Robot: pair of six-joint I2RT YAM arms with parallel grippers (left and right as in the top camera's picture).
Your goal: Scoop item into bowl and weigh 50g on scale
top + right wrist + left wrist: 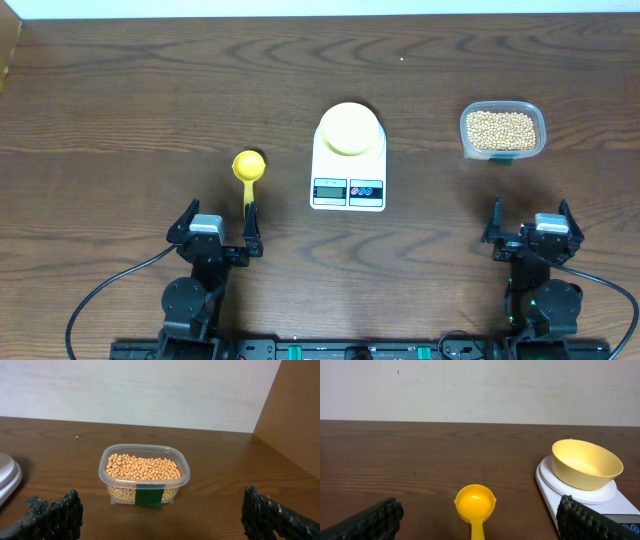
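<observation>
The beige beans fill a clear plastic tub at the right. A pale yellow bowl sits empty on the white scale at the table's middle. A bright yellow scoop lies left of the scale, its handle toward my left gripper. That gripper is open, its fingers above the handle's end without touching. My right gripper is open too, empty, short of the tub.
The brown wooden table runs to a white wall at the back. A wooden side panel stands at the far right. Black cables trail from both grippers near the front edge.
</observation>
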